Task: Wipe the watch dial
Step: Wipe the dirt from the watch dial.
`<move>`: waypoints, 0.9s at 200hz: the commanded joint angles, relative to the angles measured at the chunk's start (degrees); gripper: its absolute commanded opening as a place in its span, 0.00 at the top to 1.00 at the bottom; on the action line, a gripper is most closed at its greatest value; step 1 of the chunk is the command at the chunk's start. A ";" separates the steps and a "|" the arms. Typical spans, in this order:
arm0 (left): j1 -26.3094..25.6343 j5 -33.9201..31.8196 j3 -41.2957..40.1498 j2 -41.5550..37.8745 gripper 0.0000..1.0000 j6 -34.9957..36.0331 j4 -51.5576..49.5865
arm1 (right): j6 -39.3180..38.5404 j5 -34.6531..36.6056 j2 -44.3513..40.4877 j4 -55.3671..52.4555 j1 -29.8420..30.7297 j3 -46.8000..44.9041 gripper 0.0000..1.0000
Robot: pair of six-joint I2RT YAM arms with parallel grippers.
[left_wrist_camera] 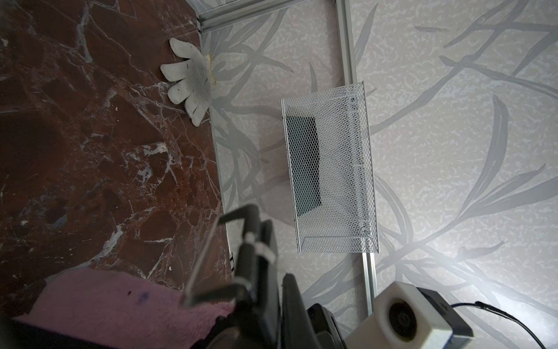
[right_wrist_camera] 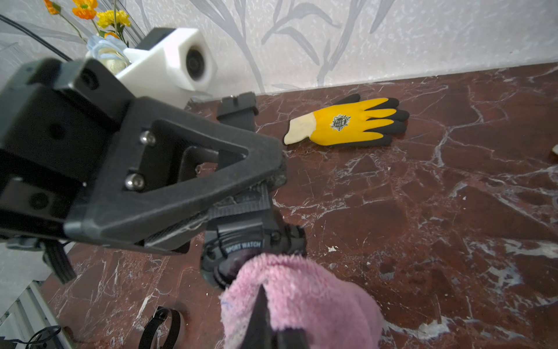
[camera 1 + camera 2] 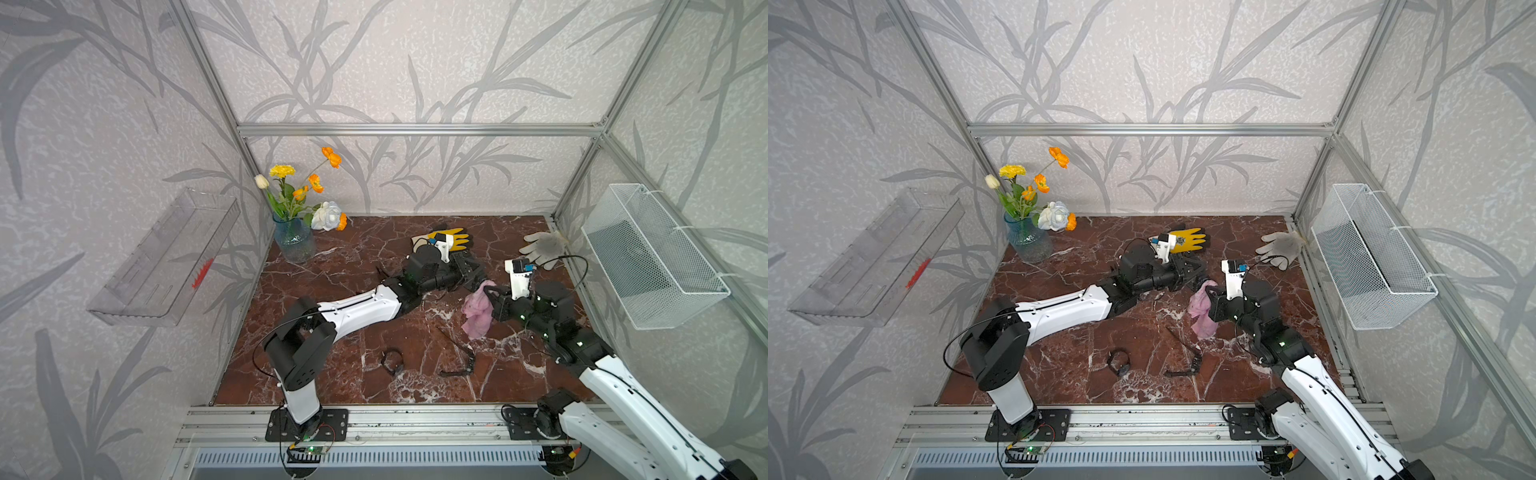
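While left gripper (image 2: 271, 184) clamps strap (image 2: 250, 202), watch (image 2: 247, 244) reads "SPORT WATCH"; right gripper (image 2: 265, 320) clamps pink cloth (image 2: 308, 296).

Walls (image 3: 395, 62): pale, grey leaf pattern. Frame (image 3: 415, 129): aluminium bars along edges. Surface (image 3: 332, 374): red-brown marble, white veins. Left wall: clear shelf (image 3: 162, 266). Right wall: white mesh basket (image 3: 652, 257).

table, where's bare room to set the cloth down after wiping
The table is bare at the back between the vase and the yellow glove, and between that glove and the grey glove. Crowded: the middle, around the held watch and cloth, and the front, with two loose watches.
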 commanded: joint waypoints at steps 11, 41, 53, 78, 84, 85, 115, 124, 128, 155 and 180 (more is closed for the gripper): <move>-1.12 1.45 -0.45 -3.12 1.00 -0.72 3.79 | -1.51 -12.24 0.45 8.07 0.44 -0.73 1.00; -1.25 1.56 -0.28 -2.74 1.00 -1.00 3.74 | -1.84 -17.99 -0.30 11.63 0.47 -1.62 1.00; -1.21 1.50 -0.42 -2.62 1.00 -1.09 3.86 | -2.07 -17.99 -0.86 11.55 0.50 -1.87 1.00; -1.33 1.69 -0.37 -2.75 1.00 -1.11 3.88 | -2.08 -6.73 -1.29 4.60 0.51 -0.06 1.00; -1.30 1.74 -0.29 -2.71 1.00 -1.13 3.81 | -2.06 -1.79 -1.01 0.87 0.51 1.10 1.00; -1.30 1.74 -0.29 -2.70 1.00 -1.13 3.80 | -2.09 -0.98 -0.95 0.37 0.51 1.28 1.00; -1.56 2.20 -0.25 -2.75 1.00 -1.52 3.87 | -1.51 12.06 -0.13 -9.02 0.46 4.38 1.00; -1.56 2.23 -0.28 -2.69 1.00 -1.51 3.86 | -1.34 11.22 -0.34 -8.39 0.44 4.27 1.00; -1.64 2.26 -0.31 -2.82 1.00 -1.57 3.87 | -1.20 10.64 -0.34 -8.08 0.48 4.19 1.00; -1.77 2.18 -0.46 -2.81 1.00 -1.57 3.88 | -1.83 3.64 -0.49 -3.52 0.49 3.01 1.00; -1.74 1.99 -0.96 -2.78 1.00 -1.66 4.12 | -2.03 -8.10 -1.62 4.62 0.49 0.10 1.00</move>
